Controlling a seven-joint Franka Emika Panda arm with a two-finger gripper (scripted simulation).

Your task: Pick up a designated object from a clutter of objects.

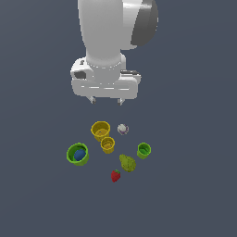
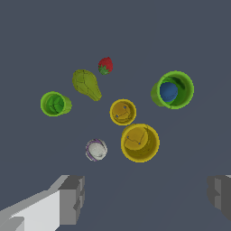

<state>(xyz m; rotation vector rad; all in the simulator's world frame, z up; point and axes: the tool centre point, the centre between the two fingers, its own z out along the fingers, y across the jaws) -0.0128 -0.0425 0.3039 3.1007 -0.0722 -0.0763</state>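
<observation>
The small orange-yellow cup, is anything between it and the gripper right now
Nothing covers the small orange-yellow cup; the open gripper hangs above the clutter. The larger yellow cup sits right beside it and could crowd a finger.

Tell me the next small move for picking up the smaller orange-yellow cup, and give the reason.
Probably shift the gripper toward the small orange-yellow cup before descending. The open fingers hang high above the clutter, nearer the larger yellow cup, which sits right against the target. The pear and whitish ball lie close by, so centring first seems safer.
</observation>
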